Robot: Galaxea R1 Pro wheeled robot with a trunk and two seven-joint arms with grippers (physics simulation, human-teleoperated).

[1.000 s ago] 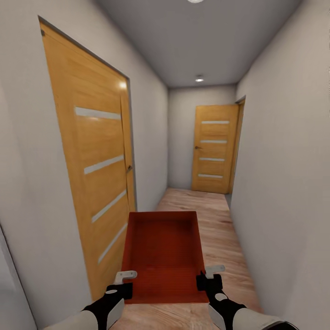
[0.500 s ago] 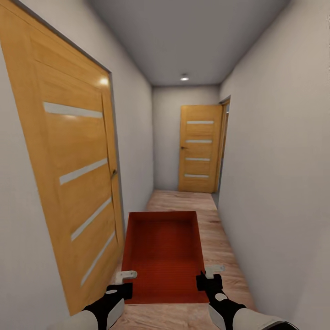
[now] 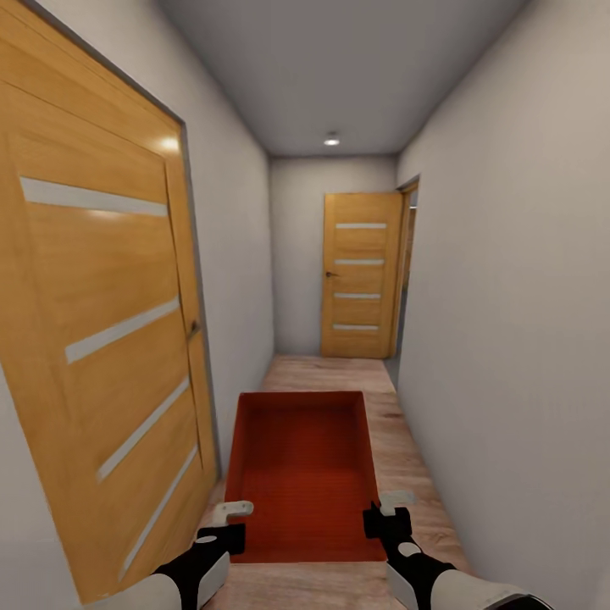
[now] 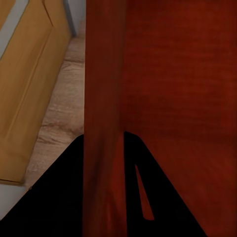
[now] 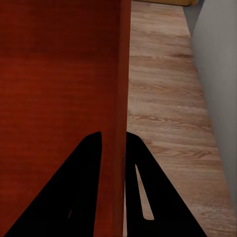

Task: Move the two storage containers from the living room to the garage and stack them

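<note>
Orange-brown wood-panelled door (image 3: 102, 339), on the hallway's left wall, close beside the robot. Left gripper (image 3: 227, 518): clamped over the left wall of the storage container (image 3: 301, 474). Container: orange-red, open-topped, carried level above the wood-plank floor (image 3: 407, 474), mid-corridor. Right gripper (image 3: 383, 511): clenched over the container's right wall. Second panelled door (image 3: 359, 286) at the far end; white wall (image 3: 508, 322) at right.

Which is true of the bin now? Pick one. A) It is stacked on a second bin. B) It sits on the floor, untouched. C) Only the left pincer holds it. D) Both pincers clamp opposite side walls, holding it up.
D: the left pincer and right pincer each straddle a side wall of the bin, which hangs above the plank floor; both wrist views show fingers astride a wall.
</note>
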